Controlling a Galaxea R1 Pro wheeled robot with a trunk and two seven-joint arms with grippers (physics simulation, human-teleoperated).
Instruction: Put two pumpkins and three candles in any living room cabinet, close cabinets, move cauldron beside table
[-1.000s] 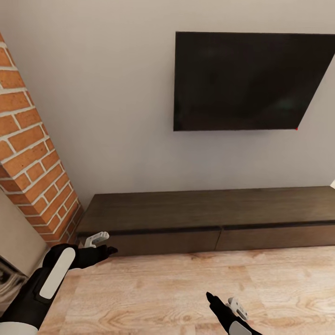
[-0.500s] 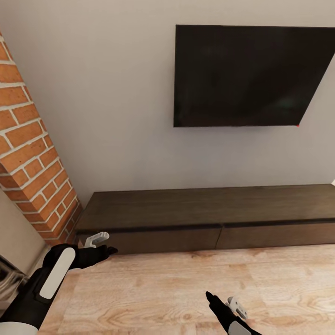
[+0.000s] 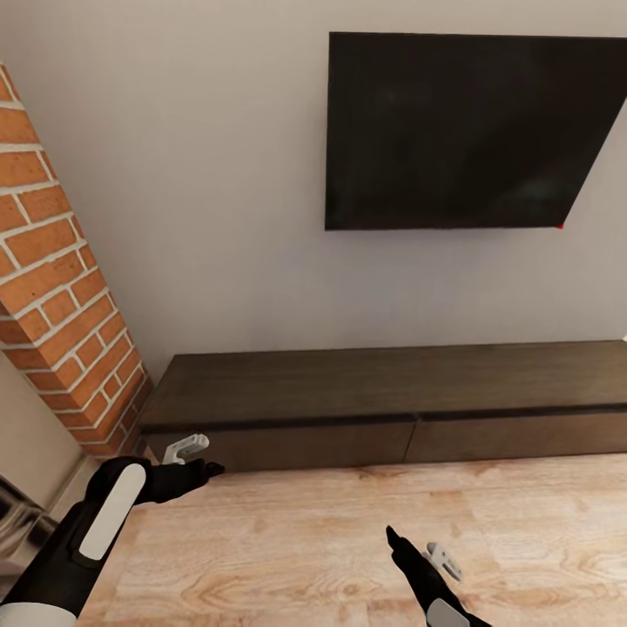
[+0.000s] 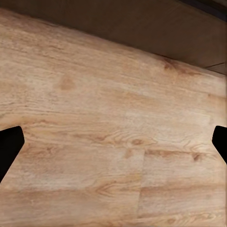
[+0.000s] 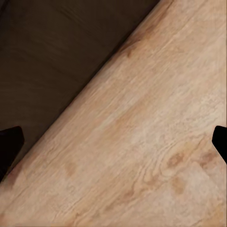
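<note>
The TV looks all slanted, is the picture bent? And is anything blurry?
Head view: the TV leans like a lopsided shape, a wide-lens stretch, and stays sharp. Left wrist view: the wooden floor is soft and slightly blurred. Right wrist view: the cabinet is dim.

Even, soft, shadowless rendered light; sharp focus, wide-angle stretching at edges.

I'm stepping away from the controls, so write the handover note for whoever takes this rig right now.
Left gripper: open, holding nothing, low over the wood floor near the cabinet's left end.
Right gripper: open, holding nothing, over the floor in front of the cabinet.
Cabinet: against the wall under the TV, both visible drawer fronts flush and shut, nothing on the visible part of its top.
Pumpkins, candles, cauldron, table: whereabouts not established from here.
Done: nothing confirmable.
Left: find and stow the five items, shut the cabinets, set the cauldron by the table.
</note>
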